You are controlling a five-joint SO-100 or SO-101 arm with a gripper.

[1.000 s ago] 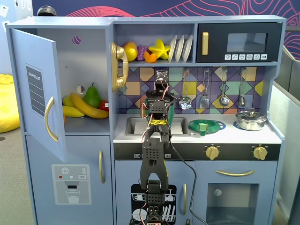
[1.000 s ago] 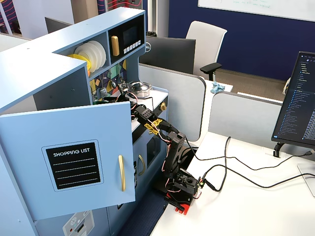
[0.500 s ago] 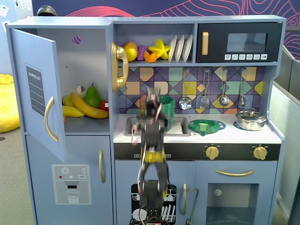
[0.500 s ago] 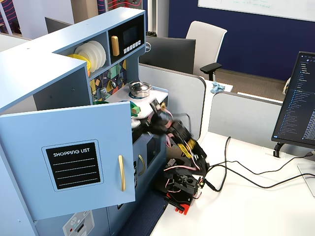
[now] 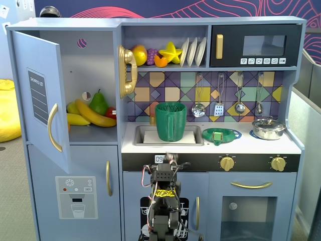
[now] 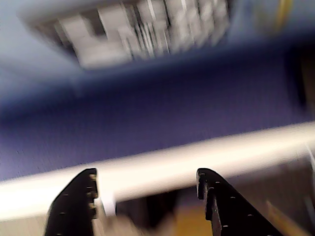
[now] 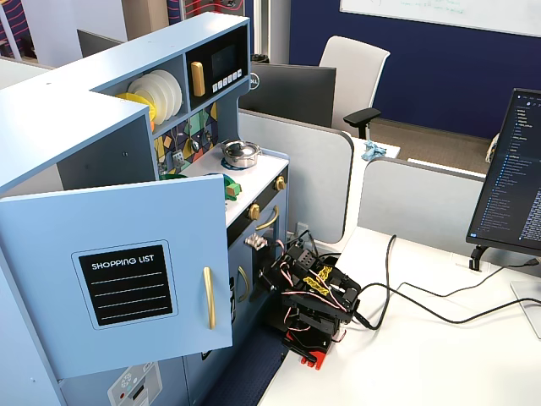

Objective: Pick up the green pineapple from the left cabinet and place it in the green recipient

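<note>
Folding low on the desk (image 7: 439, 355), the arm points its tool (image 6: 147, 189) downward, jaws apart and empty. No pineapple shows in the open cabinet (image 5: 93, 65); it is presumably inside the cup (image 5: 170, 122) in the sink, hidden. The placing step looks finished, so the next move is probably just settling at rest.

The dark panel (image 7: 125, 284) on the open door of the left cabinet (image 7: 118, 271) reads "SHOPPING LIST" in white capitals above four blank ruled lines; the same panel (image 5: 38, 96) appears edge-on in the front fixed view, its heading too small to read. A small white display on the kitchen's black control strip shows "09". Monitor text (image 7: 516, 186) and microwave button symbols (image 5: 262, 61) are illegible.
</note>
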